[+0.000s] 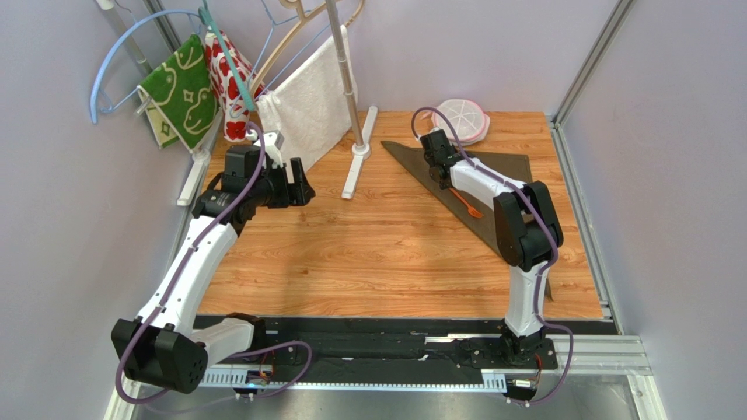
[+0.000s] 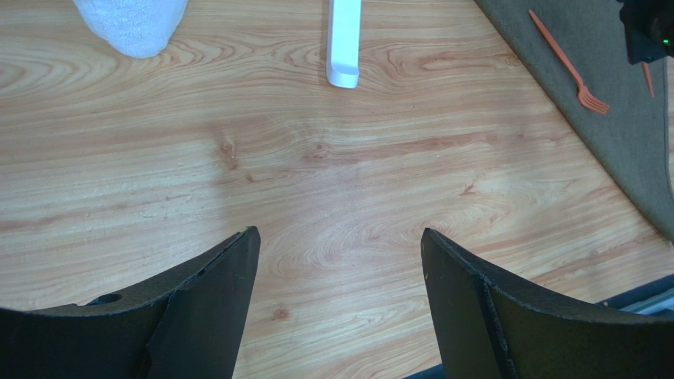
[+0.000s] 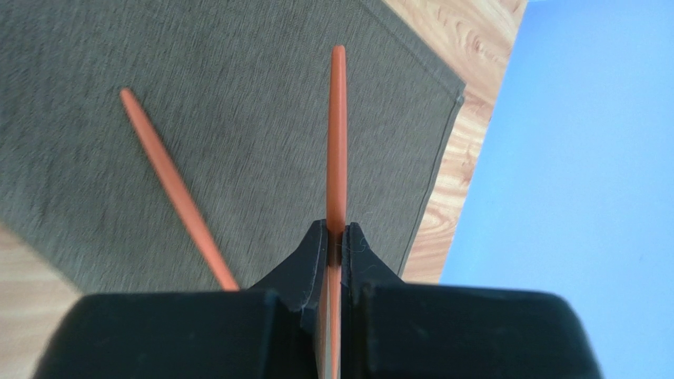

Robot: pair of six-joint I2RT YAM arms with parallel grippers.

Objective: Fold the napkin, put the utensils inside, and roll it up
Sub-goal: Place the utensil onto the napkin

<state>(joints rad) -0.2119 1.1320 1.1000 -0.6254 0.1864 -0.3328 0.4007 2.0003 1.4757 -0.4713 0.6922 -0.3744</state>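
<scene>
Right hand (image 3: 335,237), closed tightly on the thin handle of an orange utensil (image 3: 338,134), hangs over the napkin (image 3: 237,95); the handle juts straight out beyond the fingertips, and its working end is hidden. The dark brown napkin lies flat as a triangle on the far right of the wooden counter (image 2: 316,158). An orange fork (image 2: 569,65) rests loose on the cloth just beside the held piece, angled away from it, its tines toward the napkin's long edge. Left hand (image 2: 338,237), fingers spread wide and holding nothing, hovers over bare wood on the left, well apart from the napkin, near a white stand foot (image 2: 344,47) and a hanging white towel (image 1: 307,101).
</scene>
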